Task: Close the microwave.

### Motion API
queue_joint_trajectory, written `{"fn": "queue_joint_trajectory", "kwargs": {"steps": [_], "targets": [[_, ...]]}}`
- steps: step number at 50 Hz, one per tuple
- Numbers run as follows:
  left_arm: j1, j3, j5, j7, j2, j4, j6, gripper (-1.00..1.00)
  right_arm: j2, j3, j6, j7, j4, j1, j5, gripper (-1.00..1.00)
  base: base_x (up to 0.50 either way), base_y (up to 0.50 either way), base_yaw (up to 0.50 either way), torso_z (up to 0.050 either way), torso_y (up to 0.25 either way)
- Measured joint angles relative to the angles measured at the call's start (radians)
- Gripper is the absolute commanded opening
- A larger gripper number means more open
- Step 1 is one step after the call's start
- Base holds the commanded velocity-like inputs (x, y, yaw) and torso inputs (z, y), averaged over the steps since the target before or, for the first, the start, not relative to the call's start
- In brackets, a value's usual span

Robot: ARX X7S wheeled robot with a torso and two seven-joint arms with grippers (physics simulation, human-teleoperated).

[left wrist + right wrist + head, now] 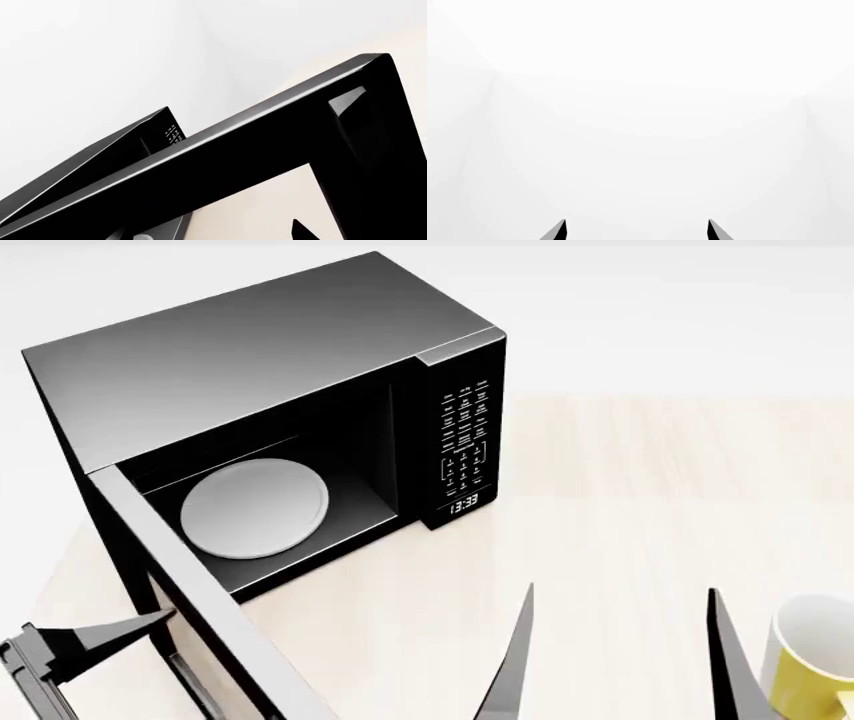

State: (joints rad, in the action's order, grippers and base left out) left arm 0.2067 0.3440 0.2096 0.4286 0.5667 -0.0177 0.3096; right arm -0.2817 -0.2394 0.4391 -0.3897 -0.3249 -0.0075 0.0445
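Note:
The black microwave [267, 360] stands at the back left of the table, its cavity showing a round white turntable plate [254, 508]. Its door [174, 570] hangs wide open, swung out toward me at the left. My left gripper [100, 640] is on the outer side of that door, one fingertip [163, 617] right at the door's face. In the left wrist view the door frame [253, 145] fills the picture and both fingertips show; the gripper looks open and holds nothing. My right gripper [621, 595] hovers open over the table to the right of the microwave, nothing between its fingers [560, 230].
A yellow mug [807, 660] stands at the right edge of the light wooden table [627, 490], just beside my right gripper. The keypad and clock display [463, 502] face front right. White walls lie behind.

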Motion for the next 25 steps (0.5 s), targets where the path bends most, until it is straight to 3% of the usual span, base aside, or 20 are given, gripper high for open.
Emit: {"fn": "queue_joint_trajectory", "kwargs": {"steps": [25], "targets": [[0.068,0.031,-0.040,-0.019,-0.076,-0.087,0.036,1.00,-0.010,-0.013,0.004,-0.008,0.004,-0.003,-0.006,1.00,0.00,0.00,0.00,0.000,0.000]]}}
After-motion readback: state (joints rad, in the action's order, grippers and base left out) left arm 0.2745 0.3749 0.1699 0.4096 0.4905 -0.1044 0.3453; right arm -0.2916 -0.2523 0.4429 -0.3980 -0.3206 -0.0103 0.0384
